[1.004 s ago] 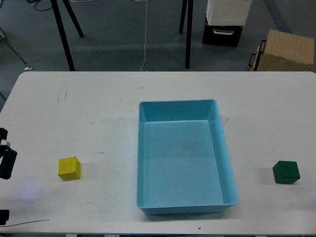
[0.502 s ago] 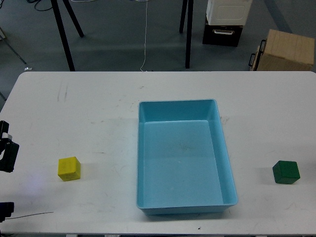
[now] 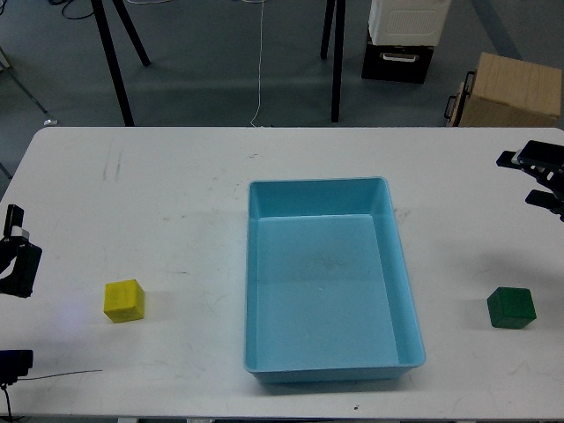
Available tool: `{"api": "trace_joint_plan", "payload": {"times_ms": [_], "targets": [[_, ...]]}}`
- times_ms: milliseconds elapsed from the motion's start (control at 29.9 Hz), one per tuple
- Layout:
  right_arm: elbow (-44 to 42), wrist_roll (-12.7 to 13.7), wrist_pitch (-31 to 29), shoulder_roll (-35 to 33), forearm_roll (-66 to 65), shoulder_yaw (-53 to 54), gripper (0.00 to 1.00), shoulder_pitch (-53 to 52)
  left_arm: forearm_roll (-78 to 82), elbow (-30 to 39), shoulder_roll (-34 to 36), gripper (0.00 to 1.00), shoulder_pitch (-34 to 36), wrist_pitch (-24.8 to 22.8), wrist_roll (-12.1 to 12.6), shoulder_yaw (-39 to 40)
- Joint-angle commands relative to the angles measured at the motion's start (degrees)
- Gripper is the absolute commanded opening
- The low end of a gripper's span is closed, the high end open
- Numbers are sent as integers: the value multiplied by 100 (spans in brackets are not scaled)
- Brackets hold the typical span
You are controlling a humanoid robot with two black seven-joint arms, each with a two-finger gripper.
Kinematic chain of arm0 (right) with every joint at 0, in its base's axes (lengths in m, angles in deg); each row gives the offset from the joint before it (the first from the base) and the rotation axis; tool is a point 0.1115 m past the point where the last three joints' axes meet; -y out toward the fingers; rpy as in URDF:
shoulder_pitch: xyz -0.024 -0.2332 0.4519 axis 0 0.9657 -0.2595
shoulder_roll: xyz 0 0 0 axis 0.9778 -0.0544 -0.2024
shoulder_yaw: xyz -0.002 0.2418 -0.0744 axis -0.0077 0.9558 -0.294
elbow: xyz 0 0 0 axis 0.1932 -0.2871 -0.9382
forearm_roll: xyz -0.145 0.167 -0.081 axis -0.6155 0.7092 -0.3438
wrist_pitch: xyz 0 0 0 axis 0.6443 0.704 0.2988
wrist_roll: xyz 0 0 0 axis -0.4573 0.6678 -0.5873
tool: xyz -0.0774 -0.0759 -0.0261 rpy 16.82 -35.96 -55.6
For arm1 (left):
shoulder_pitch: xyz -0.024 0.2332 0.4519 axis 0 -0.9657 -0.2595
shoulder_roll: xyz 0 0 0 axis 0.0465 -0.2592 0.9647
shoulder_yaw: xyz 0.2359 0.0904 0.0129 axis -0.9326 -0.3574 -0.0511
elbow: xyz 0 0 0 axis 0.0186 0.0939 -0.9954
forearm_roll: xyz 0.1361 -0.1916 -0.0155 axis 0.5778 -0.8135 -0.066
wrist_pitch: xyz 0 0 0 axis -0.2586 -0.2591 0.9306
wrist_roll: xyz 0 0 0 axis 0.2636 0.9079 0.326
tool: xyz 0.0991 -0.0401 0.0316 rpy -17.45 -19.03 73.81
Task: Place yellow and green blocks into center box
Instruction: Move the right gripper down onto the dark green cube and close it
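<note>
- White table (image 3: 176, 176) fills most of the view, w/ grey floor behind it; faint scuffs on the tabletop near the far left.
- Blue box (image 3: 401, 291) sits mid-table, long side running away from the camera, nothing inside it.
- Yellow block (image 3: 123, 300) lies flat on the table, left of the box & well apart from it.
- Green block (image 3: 511, 307) lies flat on the table, right of the box, near the right edge; also well apart from the box.
- Neither block is touched by anything.
- Left gripper (image 3: 16, 260) pokes in at the left edge, left of the yellow block & apart from it; mostly cut off by the frame, dark, fingers not separable, so can't tell if it's spread or closed.
- Another dark bit of the left arm shows at the bottom-left corner, w/ a thin wire trailing onto the table.
- Right gripper (image 3: 532, 179) enters at the right edge, farther back than the green block & well apart from it; two dark fingers spread w/ a gap between, holding nothing; rest of the arm is out of frame.
- Beyond the table: black stand legs (image 3: 115, 62), a thin cable hanging to the floor, a white & black case (image 3: 401, 40), a tan crate (image 3: 511, 88) at the right; tops of all but the crate are cut off.
</note>
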Motion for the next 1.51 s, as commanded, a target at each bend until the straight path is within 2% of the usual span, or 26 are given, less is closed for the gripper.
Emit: {"api": "trace_joint_plan", "payload": {"times_ms": [0, 134, 368, 569, 1171, 1305, 1472], "targets": [[28, 140, -519, 179, -941, -1621, 100, -1058, 0, -17, 12, 100, -4, 0, -10, -42], [11, 220, -617, 539, -1303, -2194, 100, -1227, 8, -17, 12, 100, -4, 0, -18, -33], [-24, 299, -608, 602, -1312, -2283, 100, -964, 26, -26, 12, 100, -12, 0, -27, -33], [-24, 378, -608, 532, -1312, -2257, 100, -964, 26, -44, 3, 100, -21, 0, -27, -33], [37, 378, -608, -66, -1426, -2116, 100, -955, 26, -70, 12, 100, -39, 0, -1, -42], [-243, 378, -599, 91, -1558, -2133, 100, -858, 35, -96, 12, 100, -30, 0, -1, -42], [-578, 378, -512, 645, -1541, -2098, 100, -674, 44, -167, 12, 100, 5, 0, -1, -51]]}}
